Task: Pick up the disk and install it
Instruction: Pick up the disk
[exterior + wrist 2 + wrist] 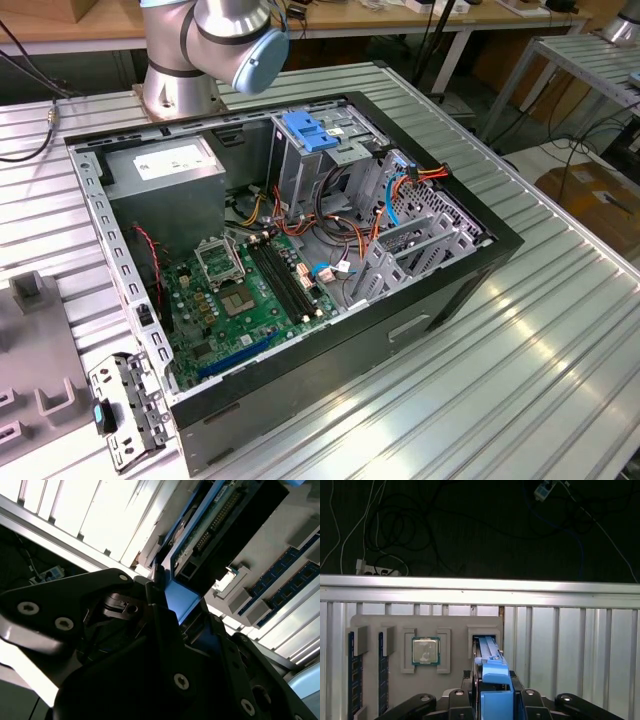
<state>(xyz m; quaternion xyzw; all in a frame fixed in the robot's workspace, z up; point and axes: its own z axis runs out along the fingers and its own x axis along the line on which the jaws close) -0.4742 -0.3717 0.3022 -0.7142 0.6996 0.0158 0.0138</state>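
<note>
Disk (495, 672) pick-up is judged to be the step in hand. The drive's blue carrier frame is seen upright at the slot of a grey holder tray (455, 622) on the ribbed tabletop (570, 645), and the jaws of the gripper (492, 700) appear closed on it. Installation is judged to call for a square, steady carry to the open computer case (420, 320). One disk, one processor (425, 650) and two memory sticks (382, 675) are counted at the tray, and one case is seen.
</note>
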